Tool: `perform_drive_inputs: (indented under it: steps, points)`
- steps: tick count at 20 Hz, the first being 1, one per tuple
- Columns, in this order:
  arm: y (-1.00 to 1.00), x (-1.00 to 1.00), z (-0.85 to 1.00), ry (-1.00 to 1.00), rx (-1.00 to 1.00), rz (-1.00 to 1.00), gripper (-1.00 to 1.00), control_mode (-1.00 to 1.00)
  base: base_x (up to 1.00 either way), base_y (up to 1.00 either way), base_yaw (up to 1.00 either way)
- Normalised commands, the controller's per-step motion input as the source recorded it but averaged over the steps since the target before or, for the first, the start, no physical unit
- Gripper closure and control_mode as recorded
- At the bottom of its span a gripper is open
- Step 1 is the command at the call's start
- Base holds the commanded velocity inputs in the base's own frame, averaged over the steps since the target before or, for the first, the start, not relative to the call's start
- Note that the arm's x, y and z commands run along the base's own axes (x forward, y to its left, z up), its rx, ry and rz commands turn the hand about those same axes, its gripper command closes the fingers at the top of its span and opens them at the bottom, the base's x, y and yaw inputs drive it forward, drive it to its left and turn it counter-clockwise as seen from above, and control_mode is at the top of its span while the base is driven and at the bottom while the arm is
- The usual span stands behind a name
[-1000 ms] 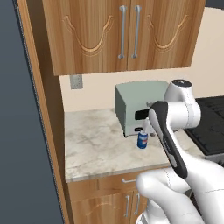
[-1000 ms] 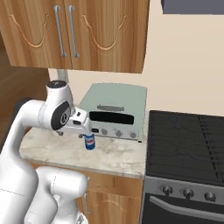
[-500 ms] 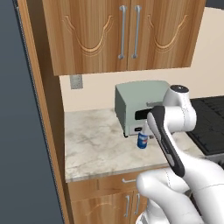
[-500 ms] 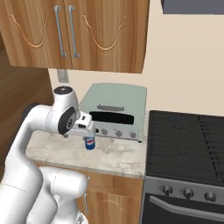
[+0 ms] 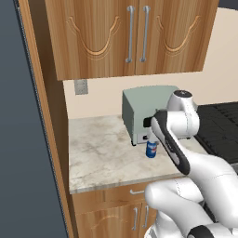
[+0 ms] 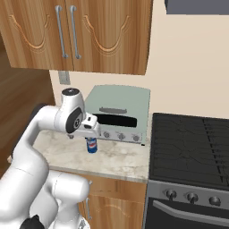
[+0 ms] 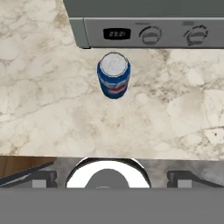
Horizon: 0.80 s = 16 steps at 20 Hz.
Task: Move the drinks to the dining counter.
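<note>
Marble worktop [image 5: 100, 153] was seen under wooden wall cabinets [image 5: 130, 35], with a grey toaster oven [image 6: 117, 114] set at the back and a black stove [image 6: 192, 150] just beside the worktop on the right. A wall outlet [image 5: 81, 86] was seen above the worktop's back edge.

Blue soda can [image 7: 113, 75] was found upright on the marble, just in front of the oven's control panel [image 7: 153, 33], near its left corner, apart from it. Silver top and a red-white band on blue were noted. In the base views the can [image 5: 151, 148] [image 6: 91, 145] was partly screened by the arm's wrist.

Gripper [image 7: 107, 177] was held above the worktop's front edge, looking down at the can, not touching it. Finger tips were barely seen at the bottom of the hand view, well apart, nothing between them: gripper released.
</note>
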Motion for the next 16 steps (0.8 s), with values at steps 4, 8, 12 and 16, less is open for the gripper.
perform_drive_inputs:
  steps: [4, 8, 12, 16]
  points:
    - [0.0, 0.26, -0.28, 0.02, 0.0, 0.0, -1.0, -1.0, 0.0, 0.0, 0.0]
    - [0.02, 0.31, -0.28, 0.0, 0.0, 0.0, -1.0, -1.0, 0.0, 0.0, 0.0]
    - [0.01, 0.22, -0.24, 0.0, 0.0, 0.0, -1.0, -1.0, 0.0, 0.0, 0.0]
    - [0.06, 0.24, -0.2, 0.01, 0.0, 0.0, -1.0, -1.0, 0.0, 0.0, 0.0]
